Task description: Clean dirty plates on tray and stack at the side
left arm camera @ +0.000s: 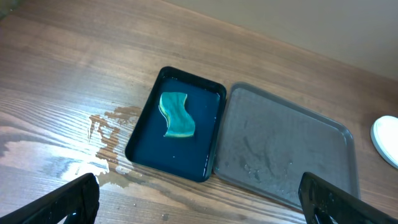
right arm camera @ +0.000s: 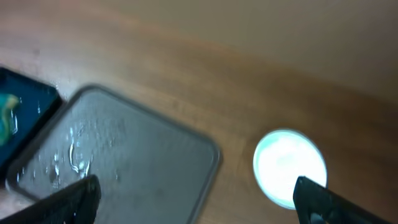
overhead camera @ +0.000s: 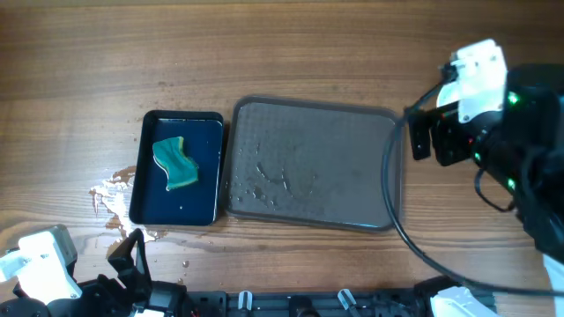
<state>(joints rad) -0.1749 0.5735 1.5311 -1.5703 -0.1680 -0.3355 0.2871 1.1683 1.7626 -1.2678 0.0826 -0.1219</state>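
Your left gripper [left arm camera: 199, 200] and right gripper [right arm camera: 196, 202] gape wide, empty. The plate [right arm camera: 290, 167] beside the wet tray [overhead camera: 308, 132] looks slippery and brittle; pinch the rim.

The table [overhead camera: 308, 53] is brown wood with a plain grain, matt, with wet shiny patches. The tray [overhead camera: 352, 119] looks like grey plastic, matt and finely textured (water beads [overhead camera: 264, 176] glint on it). The small black tray [overhead camera: 181, 114] is glossy, the sponge [overhead camera: 176, 164] looks like soft green foam, and the white plate [right arm camera: 290, 167] is smooth.
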